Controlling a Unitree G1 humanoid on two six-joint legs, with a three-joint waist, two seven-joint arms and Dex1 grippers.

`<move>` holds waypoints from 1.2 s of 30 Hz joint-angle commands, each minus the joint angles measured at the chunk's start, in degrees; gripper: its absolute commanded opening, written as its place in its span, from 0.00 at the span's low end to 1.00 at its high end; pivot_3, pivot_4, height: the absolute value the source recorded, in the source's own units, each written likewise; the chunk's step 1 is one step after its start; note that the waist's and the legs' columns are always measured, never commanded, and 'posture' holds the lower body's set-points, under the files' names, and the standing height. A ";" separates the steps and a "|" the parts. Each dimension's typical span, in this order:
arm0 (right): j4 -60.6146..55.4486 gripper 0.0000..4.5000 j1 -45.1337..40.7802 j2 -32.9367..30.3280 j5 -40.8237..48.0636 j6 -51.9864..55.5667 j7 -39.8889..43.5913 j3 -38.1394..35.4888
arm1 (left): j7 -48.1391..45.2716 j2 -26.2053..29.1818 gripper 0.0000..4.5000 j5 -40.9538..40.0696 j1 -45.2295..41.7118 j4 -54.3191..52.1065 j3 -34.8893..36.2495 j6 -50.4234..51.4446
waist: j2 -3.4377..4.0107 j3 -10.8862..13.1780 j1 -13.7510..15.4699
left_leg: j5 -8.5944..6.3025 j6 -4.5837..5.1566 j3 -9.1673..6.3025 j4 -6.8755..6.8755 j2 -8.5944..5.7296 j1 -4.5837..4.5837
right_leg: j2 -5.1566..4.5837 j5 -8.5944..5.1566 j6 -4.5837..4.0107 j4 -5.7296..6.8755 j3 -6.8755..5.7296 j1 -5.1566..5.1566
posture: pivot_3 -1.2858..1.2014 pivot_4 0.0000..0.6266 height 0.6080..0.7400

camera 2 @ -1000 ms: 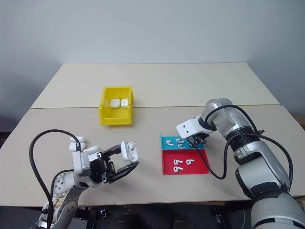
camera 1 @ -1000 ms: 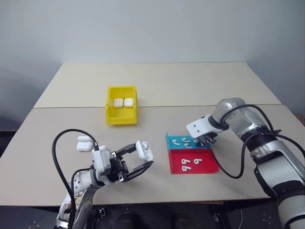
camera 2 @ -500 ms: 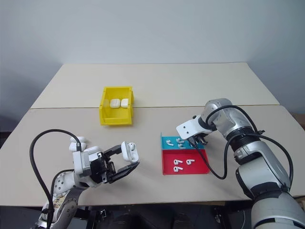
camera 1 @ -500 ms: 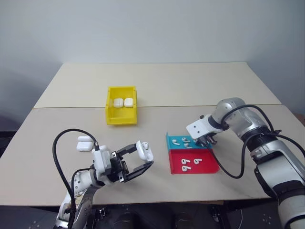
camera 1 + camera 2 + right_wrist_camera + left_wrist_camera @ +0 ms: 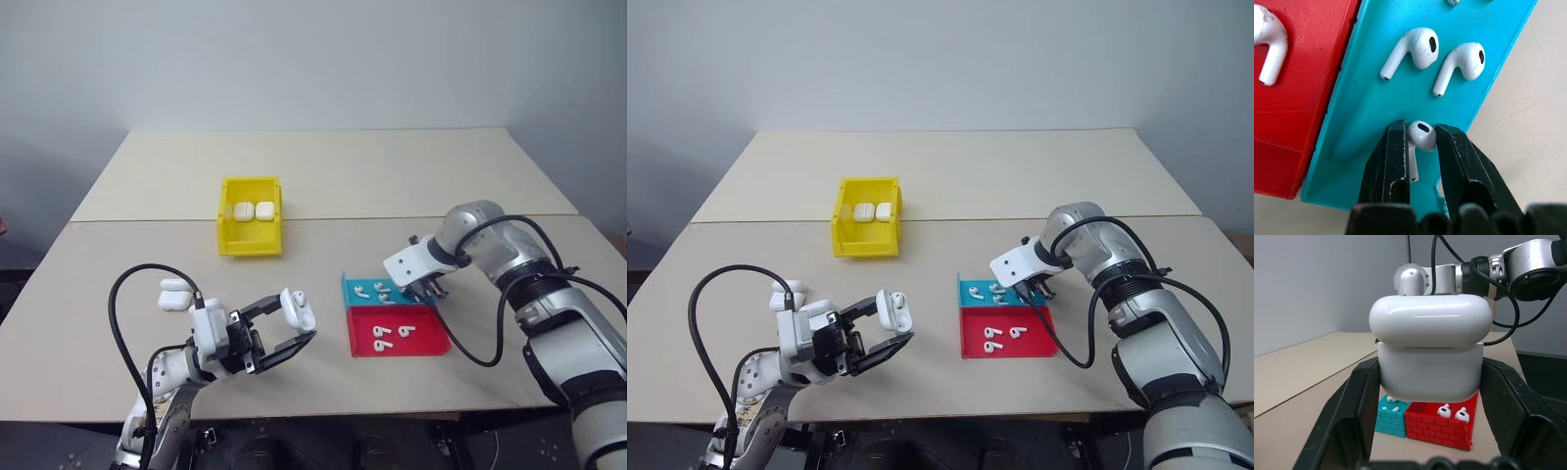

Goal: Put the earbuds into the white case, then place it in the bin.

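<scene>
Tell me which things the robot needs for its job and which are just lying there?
Needed:
the white case in the left gripper
the earbud between the right gripper fingers
the bin

Just lying about:
two cases on the table
blue tray
red tray

Five white cases (image 5: 297, 308), about eight earbuds (image 5: 1420, 135), one yellow bin (image 5: 249, 246), one blue tray (image 5: 1371, 127), one red tray (image 5: 431, 343).
</scene>
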 commanded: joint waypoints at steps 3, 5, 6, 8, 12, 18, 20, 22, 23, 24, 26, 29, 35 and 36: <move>-8.34 0.17 2.01 -2.05 6.64 4.95 0.82 -6.39 | 0.30 -0.38 0.61 -1.27 -1.96 -2.72 -0.36 0.48 | 0.00 0.00 0.04 | 0.01 -0.01 0.00 0.00 0.00 -0.03 | 0.00 0.00 0.00 -0.01 0.00 -0.02 | 0.52 0.24 1.00; -13.82 0.17 3.24 -2.59 11.28 11.10 0.58 -10.76 | 1.41 -0.84 0.61 -1.82 -3.26 -3.39 -0.45 1.71 | 0.00 0.00 0.12 | 0.01 -0.01 -0.02 0.00 0.01 -0.06 | 0.00 0.00 0.00 -0.01 0.00 -0.03 | 0.52 0.24 1.00; -17.02 0.17 4.08 -3.02 13.75 14.24 0.41 -13.13 | 1.70 -1.07 0.61 -2.09 -3.90 -3.67 -0.48 2.17 | 0.00 0.01 0.15 | 0.01 -0.02 -0.02 0.00 0.00 -0.06 | 0.00 0.01 0.00 -0.01 0.00 -0.04 | 0.52 0.24 1.00; -25.66 0.17 6.68 -3.83 20.76 23.86 -1.43 -20.30 | 2.39 -1.43 0.61 -2.80 -5.54 -4.72 -0.74 3.70 | 0.00 0.00 0.31 | 0.02 -0.03 -0.04 0.01 0.01 -0.08 | 0.00 0.01 0.00 -0.02 -0.01 -0.03 | 0.52 0.24 1.00; -41.06 0.17 11.60 -2.54 34.48 43.54 -8.93 -33.98 | 3.18 -1.65 0.61 -4.45 -8.07 -6.62 -1.18 6.57 | 0.00 0.00 0.84 | -0.05 0.07 -0.09 0.01 0.02 -0.12 | 0.00 0.01 0.00 -0.06 -0.05 -0.01 | 0.52 0.24 1.00; -61.86 0.17 18.94 11.51 64.50 62.89 -33.07 -57.89 | 3.36 -2.83 0.61 -7.25 -13.14 -7.22 -2.23 10.79 | 0.00 0.00 1.20 | -0.10 0.16 -0.17 0.03 0.05 -0.08 | 0.05 0.06 -0.06 -0.03 -0.03 0.02 | 0.52 0.24 1.00; -65.36 0.17 21.35 16.72 74.43 63.96 -39.75 -61.16 | 3.24 -3.28 0.61 -7.93 -14.46 -7.06 -2.30 11.83 | 0.01 -0.01 1.18 | -0.08 0.16 -0.19 0.04 0.07 -0.05 | 0.10 0.10 -0.07 -0.02 -0.02 0.04 | 0.52 0.24 1.00; -69.85 0.17 25.23 22.10 82.66 62.23 -45.22 -62.44 | 3.06 -3.61 0.61 -8.92 -15.74 -7.11 -2.39 12.96 | 0.01 -0.01 1.21 | -0.05 0.18 -0.17 0.04 0.12 -0.02 | 0.17 0.13 -0.08 -0.03 0.00 0.08 | 0.52 0.24 1.00; -72.67 0.17 28.21 24.63 85.67 61.15 -46.89 -61.66 | 3.01 -3.73 0.61 -9.31 -16.47 -7.17 -2.43 13.58 | 0.01 -0.01 1.22 | -0.04 0.18 -0.18 0.02 0.16 -0.03 | 0.23 0.14 -0.09 -0.04 0.00 0.08 | 0.52 0.24 1.00; -75.28 0.17 30.88 26.46 86.80 59.85 -47.58 -60.43 | 2.86 -3.88 0.61 -9.66 -17.03 -7.22 -2.45 14.00 | 0.02 -0.02 1.21 | -0.04 0.18 -0.17 0.03 0.18 -0.05 | 0.26 0.15 -0.09 -0.03 0.02 0.05 | 0.52 0.24 1.00; -79.00 0.17 35.50 28.53 88.46 57.33 -47.07 -58.01 | 2.53 -4.26 0.61 -10.31 -17.96 -7.22 -2.46 14.57 | 0.04 -0.02 1.20 | -0.03 0.16 -0.16 0.01 0.23 -0.07 | 0.32 0.15 -0.10 -0.05 0.05 0.03 | 0.52 0.24 1.00; -81.99 0.17 40.82 30.72 88.05 52.96 -45.62 -54.28 | 2.49 -4.60 0.61 -11.22 -19.03 -7.85 -2.70 15.83 | 0.05 -0.04 1.11 | -0.02 0.15 -0.14 0.03 0.23 -0.08 | 0.34 0.16 -0.09 -0.07 0.09 0.01 | 0.52 0.24 1.00; -80.73 0.17 44.77 31.49 79.81 42.49 -38.54 -45.75 | 2.30 -3.88 0.61 -13.68 -20.12 -9.61 -3.12 19.97 | 0.07 -0.04 0.64 | 0.04 0.07 -0.15 0.06 0.38 0.02 | 0.55 0.23 -0.15 -0.06 0.16 0.05 | 0.52 0.24 1.00; -79.93 0.17 44.47 31.52 77.54 41.03 -38.33 -43.94 | 2.23 -4.02 0.61 -14.05 -20.32 -9.67 -3.09 20.39 | 0.07 -0.04 0.56 | 0.06 0.04 -0.15 0.07 0.51 0.02 | 0.68 0.28 -0.22 -0.10 0.20 0.06 | 0.52 0.24 1.00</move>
